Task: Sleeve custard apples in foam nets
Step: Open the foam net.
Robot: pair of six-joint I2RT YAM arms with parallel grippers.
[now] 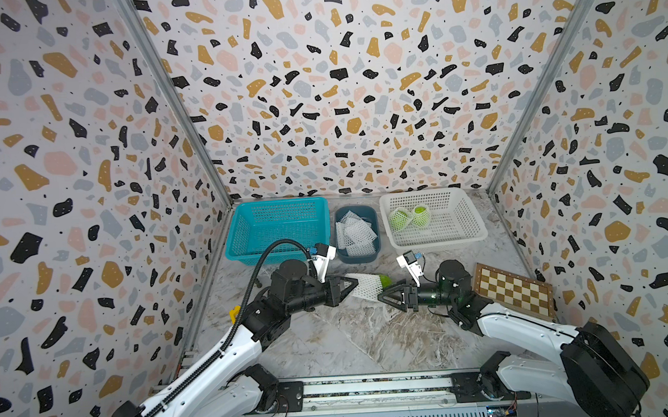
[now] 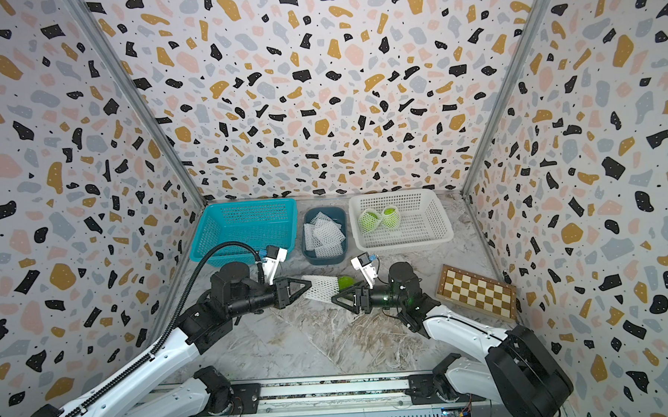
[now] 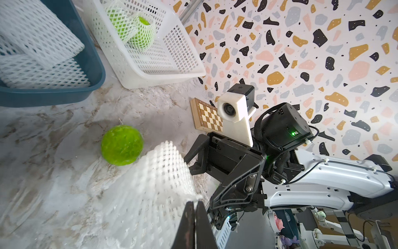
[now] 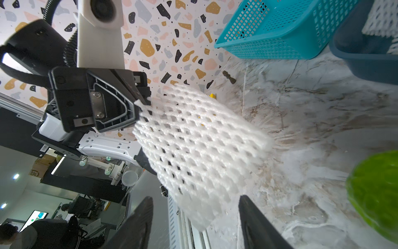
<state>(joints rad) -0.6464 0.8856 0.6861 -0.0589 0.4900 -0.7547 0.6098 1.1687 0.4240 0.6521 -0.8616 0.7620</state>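
One floppy foam net [image 1: 365,284] hangs pinched in my left tool [image 1: 356,282]; I'd grab its far rim with my spread, empty right tool [image 1: 384,292].

A white, diamond-meshed foam net [image 1: 363,286] is pinched by one corner in my left gripper [image 1: 354,283]. Its tube slants away toward my right gripper [image 1: 381,297], whose spread fingers stand at its free end. One bare custard apple [image 1: 385,280], bright green and bumpy, rests just beside that end, close to my right gripper. Two sleeved apples [image 1: 399,219] lie touching, well beyond my right gripper. Spare nets [image 1: 354,231] lie piled beyond both grippers.
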